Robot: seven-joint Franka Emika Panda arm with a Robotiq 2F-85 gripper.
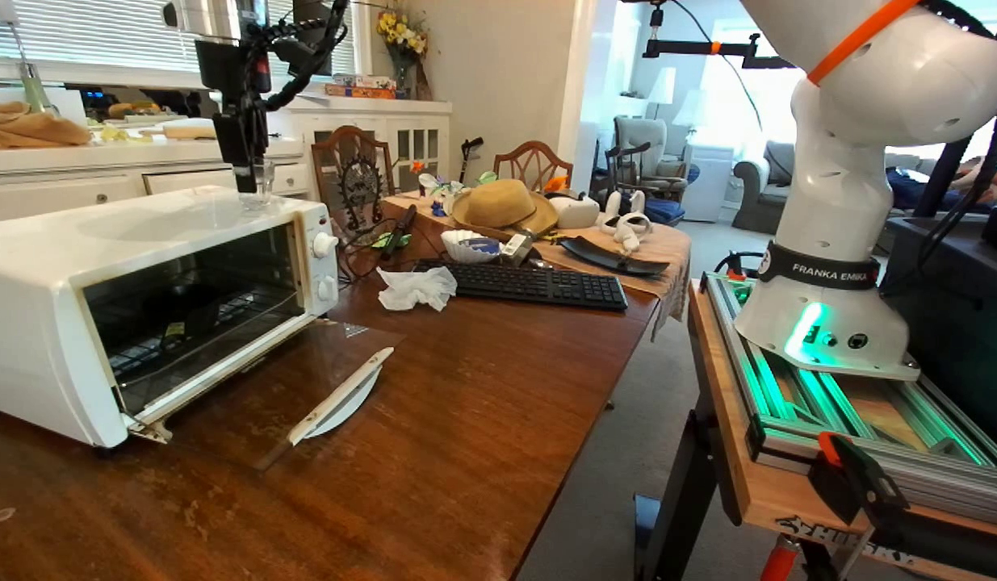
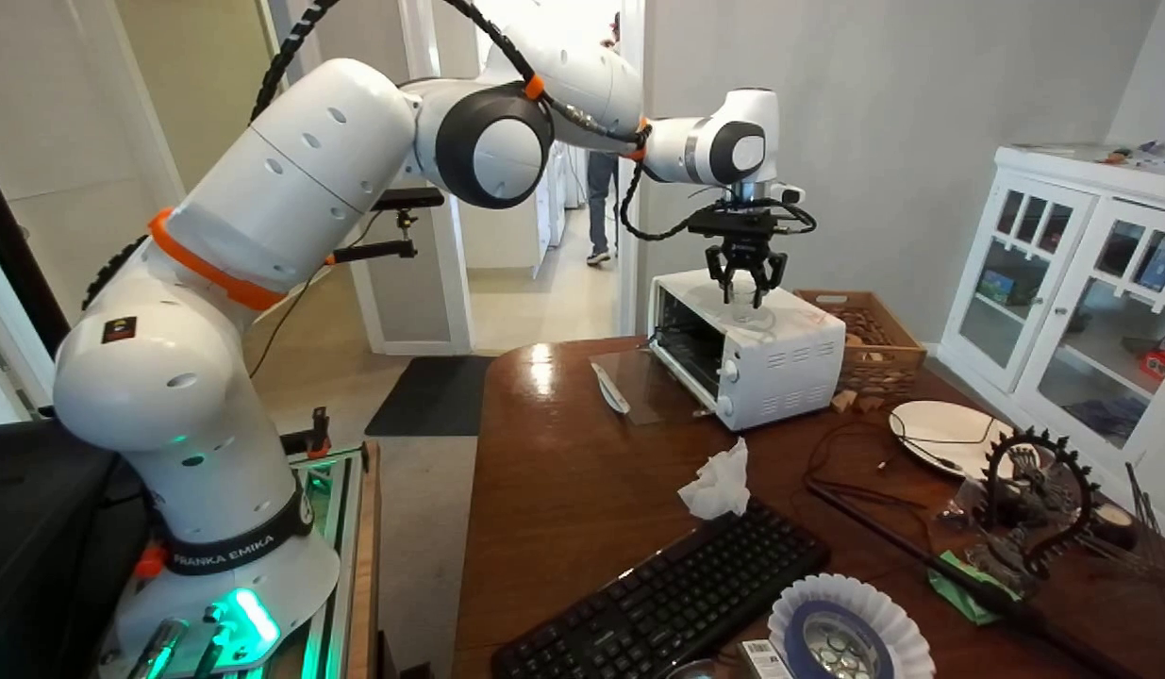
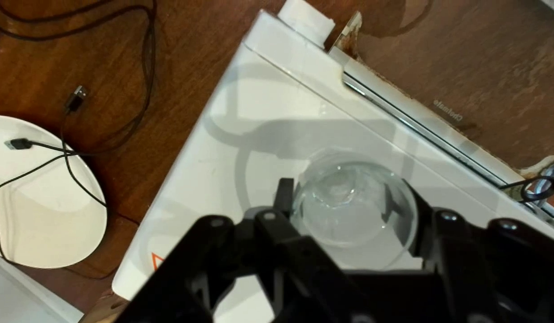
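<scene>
The claw grips the upright glass by its sides, right of centre in the wrist view, over the oven.

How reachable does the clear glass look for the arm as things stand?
Likely yes: its fingers flank the clear glass over the toaster oven, with nothing visible blocking them; whether they grip it is unclear.
</scene>
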